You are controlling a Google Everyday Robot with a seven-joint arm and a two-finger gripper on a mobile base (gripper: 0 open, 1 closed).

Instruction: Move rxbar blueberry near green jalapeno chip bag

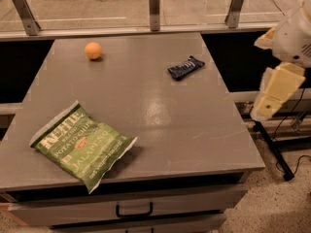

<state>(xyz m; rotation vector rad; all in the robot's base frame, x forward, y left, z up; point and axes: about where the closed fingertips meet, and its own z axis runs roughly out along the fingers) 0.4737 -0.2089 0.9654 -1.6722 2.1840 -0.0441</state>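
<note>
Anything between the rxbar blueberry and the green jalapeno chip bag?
No: the camera view shows only bare table between the rxbar blueberry and green jalapeno chip bag. The gripper hangs off the table at the picture's right edge.

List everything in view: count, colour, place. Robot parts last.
large crinkled green jalapeno chip bag: one, green with white lettering, table's front-left corner.
small flat dark navy rxbar blueberry wrapper: one, navy, table's back-right.
round orange ball: one, orange, table's back-left.
flat grey table: one, grey, centre.
drawer with black handle: one, grey, under the table's front edge.
metal posts: three, grey, behind the table.
robot arm: one, white, right edge of view.
gripper: one, cream, beside the table's right edge, off it.
</note>
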